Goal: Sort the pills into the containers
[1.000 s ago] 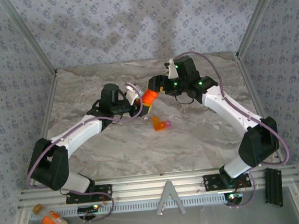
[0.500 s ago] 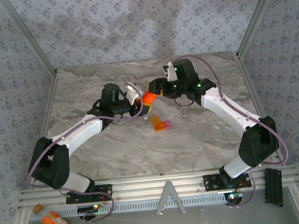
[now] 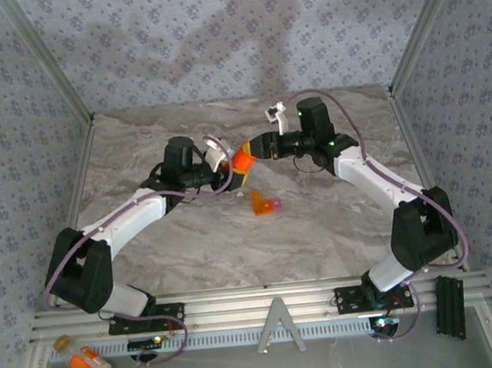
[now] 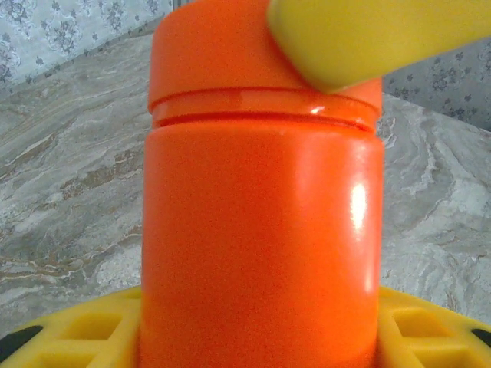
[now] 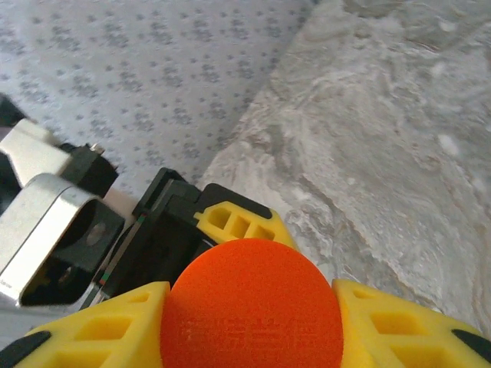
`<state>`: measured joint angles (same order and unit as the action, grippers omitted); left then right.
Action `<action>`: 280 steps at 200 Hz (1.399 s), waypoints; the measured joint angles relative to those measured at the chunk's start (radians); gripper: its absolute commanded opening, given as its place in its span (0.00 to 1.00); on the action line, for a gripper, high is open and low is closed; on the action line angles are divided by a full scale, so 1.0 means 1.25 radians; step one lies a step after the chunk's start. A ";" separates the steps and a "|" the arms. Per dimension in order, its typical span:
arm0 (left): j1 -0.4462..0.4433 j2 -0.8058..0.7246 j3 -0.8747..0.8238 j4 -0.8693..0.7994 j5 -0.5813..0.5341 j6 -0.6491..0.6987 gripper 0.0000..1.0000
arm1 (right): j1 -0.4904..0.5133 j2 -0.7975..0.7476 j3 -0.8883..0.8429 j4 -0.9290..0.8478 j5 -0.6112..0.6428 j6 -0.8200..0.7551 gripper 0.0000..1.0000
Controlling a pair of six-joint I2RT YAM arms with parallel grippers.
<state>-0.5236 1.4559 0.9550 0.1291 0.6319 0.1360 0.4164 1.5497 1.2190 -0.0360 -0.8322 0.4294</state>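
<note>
Orange pill bottle (image 4: pixel 261 230) sits gripped in the left pincer (image 3: pixel 226 170); right pincer (image 5: pixel 253 330) just clamped onto its cap (image 5: pixel 253 291), so unscrewing looks next.

pill bottle (image 3: pixel 242 160) mid-table, between left gripper (image 3: pixel 229 166) on its left and right gripper (image 3: pixel 257 148) on its right | small box (image 3: pixel 265 205) on table (image 3: pixel 191 240) — just in front of the bottle | labelled bottle (image 3: pixel 88 365) near-left, before the left arm's base
</note>
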 measured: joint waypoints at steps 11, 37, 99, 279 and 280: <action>0.000 -0.004 0.000 0.000 0.002 -0.002 0.00 | -0.007 0.012 0.000 0.024 -0.034 -0.009 0.67; -0.005 -0.005 0.000 -0.006 0.008 -0.001 0.00 | -0.018 0.013 -0.011 0.081 -0.055 0.036 0.79; -0.006 -0.005 0.000 -0.013 -0.042 0.022 0.00 | 0.000 -0.084 0.046 -0.112 0.211 0.211 0.82; -0.005 -0.005 0.004 -0.014 -0.065 0.031 0.00 | 0.099 -0.026 0.076 -0.161 0.347 0.295 0.38; -0.005 -0.005 0.004 -0.014 -0.065 0.031 0.00 | 0.098 -0.026 0.075 -0.159 0.346 0.297 0.38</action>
<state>-0.5297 1.4494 0.9596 0.1112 0.5507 0.1741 0.5385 1.5177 1.3125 -0.2352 -0.4000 0.8009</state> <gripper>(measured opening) 0.518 0.427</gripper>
